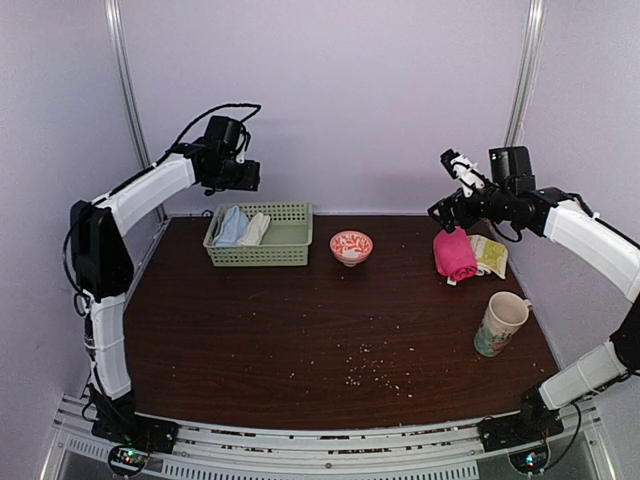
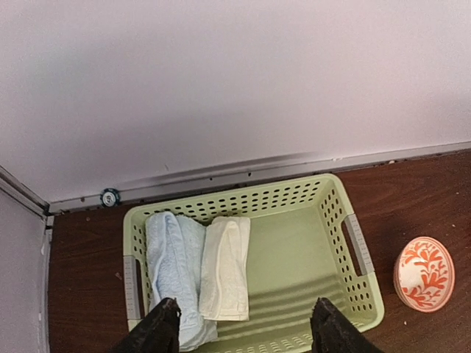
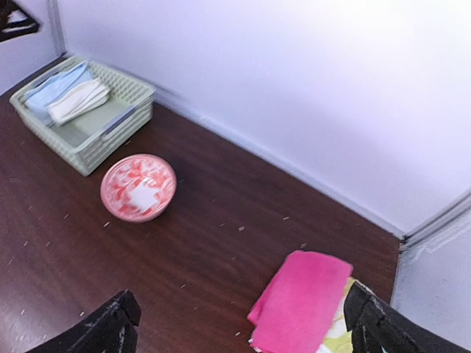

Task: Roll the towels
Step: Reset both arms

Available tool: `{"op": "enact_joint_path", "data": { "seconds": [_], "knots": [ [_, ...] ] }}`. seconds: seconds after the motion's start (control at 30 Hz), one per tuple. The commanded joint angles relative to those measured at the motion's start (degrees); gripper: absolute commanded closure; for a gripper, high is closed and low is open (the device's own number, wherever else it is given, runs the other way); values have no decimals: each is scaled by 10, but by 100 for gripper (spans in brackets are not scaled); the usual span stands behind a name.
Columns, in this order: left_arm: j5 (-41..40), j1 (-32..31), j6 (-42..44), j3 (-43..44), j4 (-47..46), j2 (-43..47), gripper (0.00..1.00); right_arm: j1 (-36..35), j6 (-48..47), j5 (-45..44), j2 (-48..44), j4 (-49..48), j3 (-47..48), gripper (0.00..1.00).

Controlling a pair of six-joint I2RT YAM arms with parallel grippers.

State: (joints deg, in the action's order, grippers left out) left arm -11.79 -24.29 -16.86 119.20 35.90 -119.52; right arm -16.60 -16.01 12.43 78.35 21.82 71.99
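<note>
We see the left claw (image 2: 246,325) partly open and holding nothing, its two dark fingers (image 2: 158,327) at the bottom edge of the left wrist view. It hangs above a pale green perforated basket (image 2: 335,220). Both towels lie inside that basket, in its left part. The pale blue towel (image 2: 171,272) sits against the left wall, and the off-white towel (image 2: 227,266) lies just beside it, touching along one long edge. Both look folded into long narrow bundles. The rest of the basket floor shows bare. In the overhead view the basket stands in the upper left of the desk (image 1: 300,320), near the back wall.

The right claw (image 3: 243,329) is spread wide and grips nothing. It hovers above the desk at the right of the overhead view. Below it, at the lower right of the right wrist view, a pink cloth (image 3: 302,298) lies on top of a yellow patterned cloth (image 3: 335,342). A red-and-white patterned bowl (image 3: 138,187) stands between the basket and the pink cloth, apart from both. A mug (image 1: 498,323) stands upright at the right of the overhead view, below the pink cloth. Small pale crumbs (image 1: 365,378) dot the lower middle of the desk.
</note>
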Motion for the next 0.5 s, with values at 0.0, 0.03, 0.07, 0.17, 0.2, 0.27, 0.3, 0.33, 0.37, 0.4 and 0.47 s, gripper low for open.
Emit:
{"op": "enact_joint_path", "data": {
  "seconds": [0.0,0.03,0.07,0.17,0.2,0.27,0.3,0.33,0.37,0.4,0.47],
  "knots": [
    [5,2,58,-99,-67,116,38,12,70,-133,-1,-73,16,0],
    [11,2,68,-127,-84,142,38,12,78,-142,-1,-83,15,0],
    [18,2,82,-158,-100,168,37,12,87,-149,-1,-92,15,0],
    [38,2,112,-244,-136,227,33,12,136,-171,1,-116,13,0],
    [50,2,124,-268,-148,244,33,12,153,-177,1,-123,12,0],
    [81,2,144,-315,-172,271,32,12,178,-188,-1,-134,10,0],
    [94,2,155,-335,-183,287,32,12,185,-193,-4,-139,8,0],
    [105,2,162,-355,-192,299,31,12,188,-196,-7,-145,3,0],
    [114,2,170,-375,-205,309,28,12,192,-199,-9,-152,-1,0],
    [119,1,175,-394,-216,320,13,12,195,-201,-11,-158,-6,0],
    [128,1,185,-424,-242,339,2,12,199,-198,-15,-164,-13,0]
  ]
}}
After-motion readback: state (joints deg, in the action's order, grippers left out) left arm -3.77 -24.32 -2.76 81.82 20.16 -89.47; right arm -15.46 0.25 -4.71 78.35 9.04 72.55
